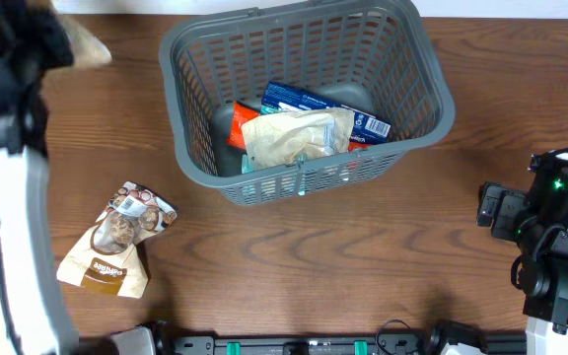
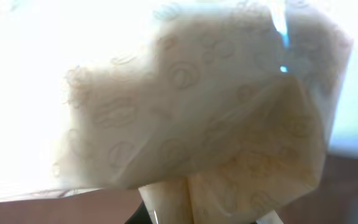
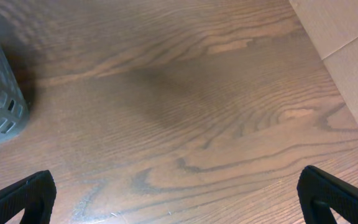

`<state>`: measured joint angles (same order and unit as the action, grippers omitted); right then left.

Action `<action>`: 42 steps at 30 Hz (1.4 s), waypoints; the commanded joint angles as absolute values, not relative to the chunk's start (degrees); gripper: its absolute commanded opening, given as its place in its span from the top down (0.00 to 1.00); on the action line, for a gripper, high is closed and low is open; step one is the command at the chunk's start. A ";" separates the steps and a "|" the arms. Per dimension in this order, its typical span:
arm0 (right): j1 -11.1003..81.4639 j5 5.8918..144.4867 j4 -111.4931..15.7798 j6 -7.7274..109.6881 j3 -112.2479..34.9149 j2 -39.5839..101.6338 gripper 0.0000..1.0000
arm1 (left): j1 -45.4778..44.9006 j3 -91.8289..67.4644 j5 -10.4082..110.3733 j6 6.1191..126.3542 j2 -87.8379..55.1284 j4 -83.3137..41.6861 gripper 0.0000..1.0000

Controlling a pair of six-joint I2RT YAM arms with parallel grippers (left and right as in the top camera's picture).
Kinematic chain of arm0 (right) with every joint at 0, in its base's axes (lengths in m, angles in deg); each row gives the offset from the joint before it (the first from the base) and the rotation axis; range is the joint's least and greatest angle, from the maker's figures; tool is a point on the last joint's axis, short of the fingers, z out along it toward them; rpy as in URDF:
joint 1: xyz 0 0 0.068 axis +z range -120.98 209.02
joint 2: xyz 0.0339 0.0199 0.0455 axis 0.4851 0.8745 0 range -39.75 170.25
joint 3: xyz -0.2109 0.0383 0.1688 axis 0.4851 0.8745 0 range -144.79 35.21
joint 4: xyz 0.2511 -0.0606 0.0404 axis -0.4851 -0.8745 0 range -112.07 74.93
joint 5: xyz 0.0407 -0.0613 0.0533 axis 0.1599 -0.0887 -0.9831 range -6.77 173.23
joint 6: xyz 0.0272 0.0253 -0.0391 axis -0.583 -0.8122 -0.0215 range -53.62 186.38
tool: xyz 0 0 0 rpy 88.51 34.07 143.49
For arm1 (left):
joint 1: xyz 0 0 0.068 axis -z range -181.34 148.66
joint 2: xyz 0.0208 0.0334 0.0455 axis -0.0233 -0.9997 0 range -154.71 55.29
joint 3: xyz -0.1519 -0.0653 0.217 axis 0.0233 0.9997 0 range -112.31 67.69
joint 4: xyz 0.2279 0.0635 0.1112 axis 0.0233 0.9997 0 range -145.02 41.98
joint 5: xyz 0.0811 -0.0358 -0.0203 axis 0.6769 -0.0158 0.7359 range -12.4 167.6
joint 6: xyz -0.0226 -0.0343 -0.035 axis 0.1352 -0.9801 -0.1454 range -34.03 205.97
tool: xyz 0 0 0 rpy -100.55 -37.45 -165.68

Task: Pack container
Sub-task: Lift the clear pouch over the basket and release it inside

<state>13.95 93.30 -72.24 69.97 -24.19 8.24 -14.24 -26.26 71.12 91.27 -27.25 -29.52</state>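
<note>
The large dark grey slatted plastic basket point(image 1: 440, 94) sits far-centre on the brown wooden table point(image 1: 294, 266), already holding snack packs. It looks stiff and light, best gripped at its rolled rim. A pale crinkly bag point(image 2: 216, 124) is held in the left gripper point(image 1: 62, 41). The right gripper point(image 3: 179, 199) hangs spread wide.

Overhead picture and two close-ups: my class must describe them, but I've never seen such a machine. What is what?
The machine is two robot arms at a brown wooden table. The overhead picture looks straight down; the others come from a camera on each wrist. The large dark grey slatted plastic basket holds a blue pack, an orange pack and a crumpled beige bag. A brown-and-white snack pouch lies on the table. The right gripper is open and empty. A pale beige bag fills the left wrist view, probably held.
</note>
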 commanded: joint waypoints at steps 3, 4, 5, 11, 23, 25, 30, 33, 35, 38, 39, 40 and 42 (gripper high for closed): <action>14.58 93.25 -72.09 69.84 -23.90 8.26 0.01 | -10.03 -26.78 47.93 95.84 -22.90 -34.46 0.94; 14.58 93.25 -72.09 69.84 -23.90 8.26 0.01 | -8.82 -26.78 43.05 97.37 -22.81 -35.05 0.94; 14.58 93.25 -72.09 69.84 -23.90 8.26 0.01 | -7.51 -26.78 39.23 98.53 -22.84 -35.23 0.94; 14.58 93.08 -72.09 69.84 -23.90 8.26 0.01 | 0.55 -26.70 23.71 105.37 -25.85 -34.49 0.94; 14.58 91.96 -72.11 69.84 -23.90 8.26 0.01 | 10.08 -26.67 16.72 111.95 -39.88 -23.93 0.94; 14.58 91.96 -72.09 69.84 -23.90 8.26 0.01 | 11.68 -26.67 16.74 113.17 -42.33 -22.22 0.94; 14.58 91.99 -72.11 69.82 -23.90 8.26 0.01 | 15.13 -26.65 17.15 114.92 -46.51 -21.20 0.94; 14.58 91.99 -72.13 69.84 -23.90 8.26 0.01 | 16.79 -26.65 21.33 114.86 -47.56 -21.13 0.89; 14.58 91.99 -72.13 69.84 -23.90 8.26 0.01 | 17.75 -26.61 24.32 114.86 -47.62 -20.96 0.47; 14.58 91.99 -72.13 69.84 -23.90 8.26 0.01 | 18.37 -26.61 26.55 114.86 -47.62 -20.98 0.12; 14.58 91.99 -72.11 69.84 -23.90 8.26 0.01 | 18.37 -26.61 27.27 114.60 -47.62 -20.96 0.09; 14.58 91.99 -72.11 69.84 -23.90 8.26 0.01 | 18.37 -26.61 27.82 114.42 -47.62 -20.98 0.05; 14.58 91.96 -72.11 69.84 -23.90 8.28 0.01 | 18.32 -26.63 28.56 114.42 -47.60 -21.02 0.01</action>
